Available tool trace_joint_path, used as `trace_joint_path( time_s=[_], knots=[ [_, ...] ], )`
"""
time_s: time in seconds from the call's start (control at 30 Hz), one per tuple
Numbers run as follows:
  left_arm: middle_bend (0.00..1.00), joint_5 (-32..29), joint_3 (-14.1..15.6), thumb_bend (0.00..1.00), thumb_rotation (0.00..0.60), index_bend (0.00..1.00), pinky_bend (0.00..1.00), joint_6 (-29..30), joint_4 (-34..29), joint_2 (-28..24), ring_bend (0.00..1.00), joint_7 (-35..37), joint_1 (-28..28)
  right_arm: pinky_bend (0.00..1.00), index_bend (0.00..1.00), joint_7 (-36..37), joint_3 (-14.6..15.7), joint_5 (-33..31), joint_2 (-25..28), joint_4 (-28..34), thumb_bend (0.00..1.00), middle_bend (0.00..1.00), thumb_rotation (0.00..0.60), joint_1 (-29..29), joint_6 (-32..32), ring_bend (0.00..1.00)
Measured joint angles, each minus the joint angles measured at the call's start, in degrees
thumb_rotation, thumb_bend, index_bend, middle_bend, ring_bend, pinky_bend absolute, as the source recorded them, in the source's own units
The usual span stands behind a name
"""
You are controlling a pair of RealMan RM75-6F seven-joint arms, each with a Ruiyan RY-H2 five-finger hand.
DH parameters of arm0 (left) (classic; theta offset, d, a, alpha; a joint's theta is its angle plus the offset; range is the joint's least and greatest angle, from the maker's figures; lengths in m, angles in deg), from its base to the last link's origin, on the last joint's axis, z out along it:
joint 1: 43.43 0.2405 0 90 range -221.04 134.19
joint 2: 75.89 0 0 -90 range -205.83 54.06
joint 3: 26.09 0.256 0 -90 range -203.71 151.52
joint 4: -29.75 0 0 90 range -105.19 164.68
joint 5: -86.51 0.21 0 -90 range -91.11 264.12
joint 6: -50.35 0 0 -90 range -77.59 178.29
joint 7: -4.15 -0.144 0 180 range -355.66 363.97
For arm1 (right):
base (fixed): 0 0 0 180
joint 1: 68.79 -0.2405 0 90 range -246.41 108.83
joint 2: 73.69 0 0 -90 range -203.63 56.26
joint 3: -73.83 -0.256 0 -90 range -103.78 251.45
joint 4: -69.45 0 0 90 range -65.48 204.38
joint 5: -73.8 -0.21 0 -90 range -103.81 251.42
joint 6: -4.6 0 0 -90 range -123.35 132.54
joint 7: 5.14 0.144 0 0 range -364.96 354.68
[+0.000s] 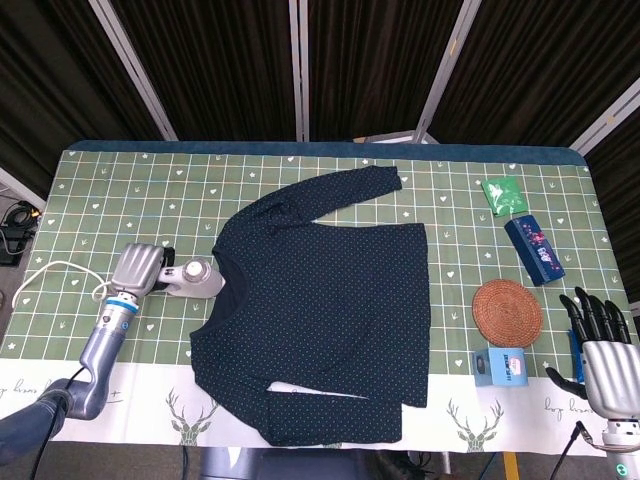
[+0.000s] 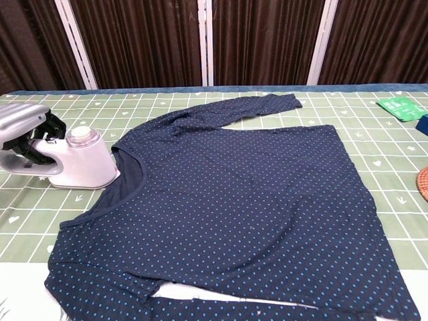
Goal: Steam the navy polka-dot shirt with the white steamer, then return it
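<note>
The shirt [image 1: 320,320] lies flat in the middle of the table [image 1: 90,190], neckline facing the left of the frame, one sleeve reaching toward upper center and the other folded along the bottom edge. In the chest view the shirt [image 2: 234,200] fills most of the frame.

The steamer [image 1: 198,281] stands at center left, just beside the collar, its base touching or nearly touching the fabric edge. The left hand [image 1: 138,269] is wrapped around the steamer's handle, fingers curled over it. The chest view shows this better: the left hand [image 2: 23,127] at the far left with dark fingers closed on the handle of the steamer [image 2: 80,164]. A white cord [image 1: 55,272] trails off to the left from there.

The right hand [image 1: 605,350] sits at the lower right corner, fingers spread and pointing up, holding nothing, well apart from the shirt.

On the right side of the table there's a green packet [image 1: 500,194], a blue box [image 1: 536,250], a round woven coaster [image 1: 507,313] and a small blue box [image 1: 499,365] below the coaster.
</note>
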Motion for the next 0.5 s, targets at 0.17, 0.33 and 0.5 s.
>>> trace_joint_path(
  time_s=[0.17,0.33,0.5],
  knots=[
    [0.87,2.65,0.84,0.53,0.6,0.93,1.0,2.27,-0.86,-0.78,0.84,3.2,0.06,0.0,0.0,0.05,-0.02,-0.07,0.01,0.11,0.0,0.0,0.6,-0.05,0.01,0.0],
    [0.87,5.68,1.37,0.54,0.6,0.93,1.0,5.39,-2.84,-1.83,0.85,7.39,-0.01,0.0,0.0,0.16,-0.06,0.0,0.08,0.19,0.0,0.0,0.6,-0.03,-0.2,0.0],
    [0.87,8.92,1.62,0.55,0.6,0.93,1.0,7.23,-8.07,-4.01,0.85,9.33,-1.23,0.0,0.0,0.3,-0.16,-0.13,0.2,0.27,0.0,0.0,0.6,-0.04,-0.3,0.0]
  ],
)
